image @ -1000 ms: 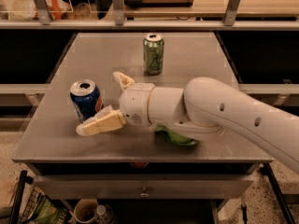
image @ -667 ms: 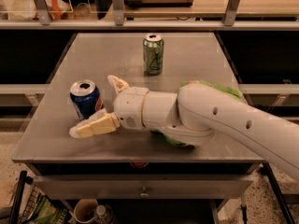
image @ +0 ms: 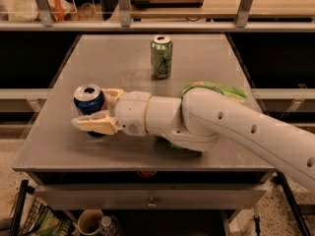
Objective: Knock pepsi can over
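Left of centre: open end effector [image: 93, 109] straddled standing pepsi can [image: 89, 99], gripping nothing; low push risked sliding, not toppling, it.

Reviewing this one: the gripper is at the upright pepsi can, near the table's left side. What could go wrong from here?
1. The pepsi can stands between the open fingers of the gripper; a low push might slide it upright instead of tipping it.
2. The can is close to the left edge of the table; once tipped, it could roll off.
3. The arm lies over a green bag; a sideways sweep might drag it along.
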Tool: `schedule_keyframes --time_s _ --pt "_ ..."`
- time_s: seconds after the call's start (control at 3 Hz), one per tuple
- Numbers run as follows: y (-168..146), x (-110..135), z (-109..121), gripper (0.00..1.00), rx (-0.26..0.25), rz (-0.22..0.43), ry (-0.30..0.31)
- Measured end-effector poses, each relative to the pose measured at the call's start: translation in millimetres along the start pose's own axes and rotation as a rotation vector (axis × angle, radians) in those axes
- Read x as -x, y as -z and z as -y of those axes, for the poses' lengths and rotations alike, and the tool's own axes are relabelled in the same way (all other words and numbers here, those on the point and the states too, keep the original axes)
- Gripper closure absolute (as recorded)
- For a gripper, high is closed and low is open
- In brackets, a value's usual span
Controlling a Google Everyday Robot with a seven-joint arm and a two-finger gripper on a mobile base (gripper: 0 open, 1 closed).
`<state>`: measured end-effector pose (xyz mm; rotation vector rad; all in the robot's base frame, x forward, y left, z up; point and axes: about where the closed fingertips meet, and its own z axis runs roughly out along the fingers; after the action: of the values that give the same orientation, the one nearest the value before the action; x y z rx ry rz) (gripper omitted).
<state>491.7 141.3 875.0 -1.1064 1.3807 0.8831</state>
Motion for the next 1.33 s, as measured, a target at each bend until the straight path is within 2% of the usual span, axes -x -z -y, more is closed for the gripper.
schedule_keyframes --time_s 0.33,0.67,1.0,1.33 --pt "-1 5 3 0.64 0.016 -0.012 0.038" --pt "-6 31 9 0.87 0.064 -0.073 0.133" --pt "-10 71 14 1.0 0.139 -0.188 0.248" --pt "-9 94 28 1.0 0.205 -0.323 0.319"
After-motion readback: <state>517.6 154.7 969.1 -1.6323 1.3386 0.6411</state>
